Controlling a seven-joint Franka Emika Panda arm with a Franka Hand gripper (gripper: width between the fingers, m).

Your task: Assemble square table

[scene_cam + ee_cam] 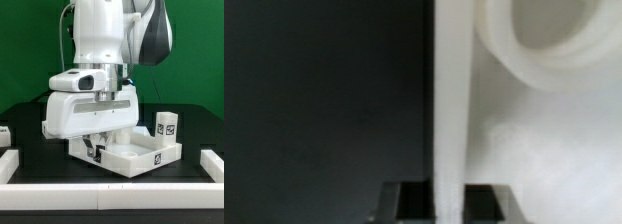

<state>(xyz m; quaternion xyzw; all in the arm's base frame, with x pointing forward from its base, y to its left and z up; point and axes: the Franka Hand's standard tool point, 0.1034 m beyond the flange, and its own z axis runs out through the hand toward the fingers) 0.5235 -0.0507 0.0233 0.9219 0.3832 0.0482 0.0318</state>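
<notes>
Black bench [195, 135]: pincer [95, 148] clamped on square top [140, 158] rim; top extends toward the exterior view's right.

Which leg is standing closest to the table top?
The upright leg at the exterior view's right, standing in a corner of the top. The other leg, at the left edge, sits well away from it.

That square top [125, 160] is white with a black-and-white tag — leg [167, 127] looks the same, I think, tiny though. Black table [205, 135], green backdrop [25, 50], white rails [100, 192].
</notes>
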